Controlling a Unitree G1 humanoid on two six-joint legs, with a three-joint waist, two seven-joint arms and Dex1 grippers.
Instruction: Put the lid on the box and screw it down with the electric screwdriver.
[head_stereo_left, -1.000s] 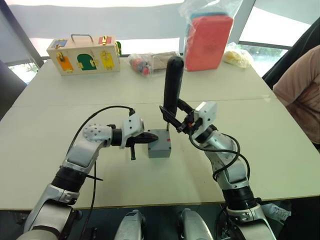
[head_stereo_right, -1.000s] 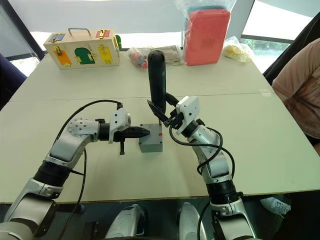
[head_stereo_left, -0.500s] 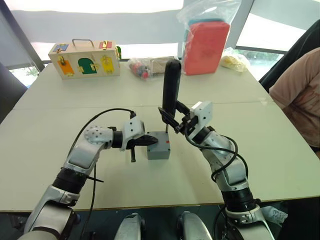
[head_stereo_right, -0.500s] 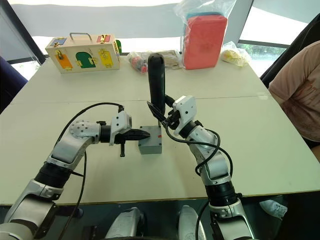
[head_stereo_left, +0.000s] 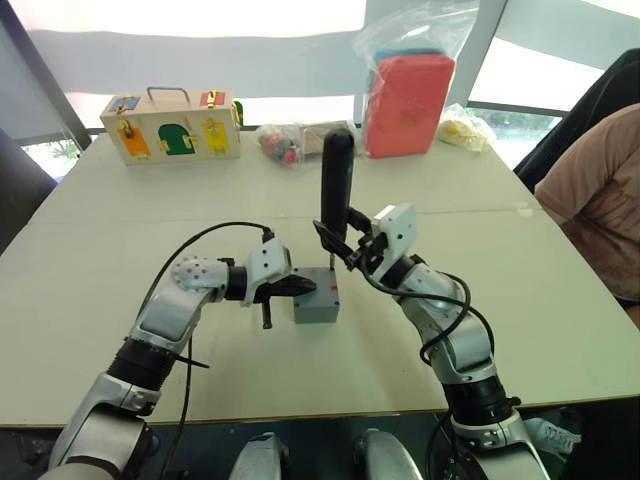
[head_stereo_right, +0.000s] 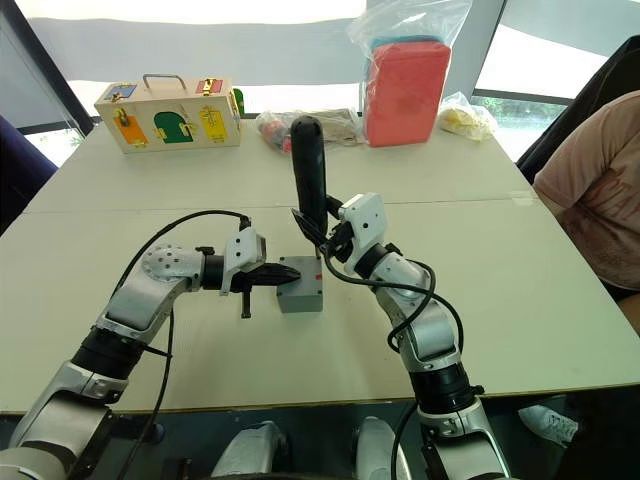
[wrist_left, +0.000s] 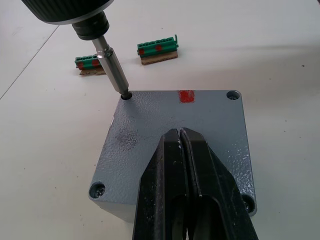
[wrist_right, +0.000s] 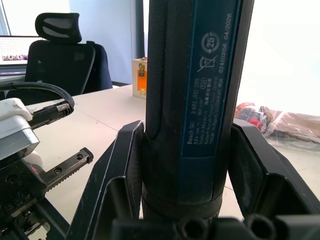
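we hold the electric screwdriver (head_stereo_left: 336, 180) upright in right gripper (head_stereo_left: 352, 250), fingers clamped | bit seated in lid (wrist_left: 175, 135) corner hole | left gripper (wrist_left: 186, 165) fingers closed, pressing the lid

- The square speckled grey plastic lid (wrist_left: 175, 145) bears one small red mark near an edge.
- The thick black cylindrical electric screwdriver (head_stereo_left: 335, 185) carries a dark blue label with pale print.
- Two small green terminal strips (wrist_left: 157, 47) show red spots.
- The pale wooden latch box (head_stereo_left: 170, 123) has orange, green and yellow doors.
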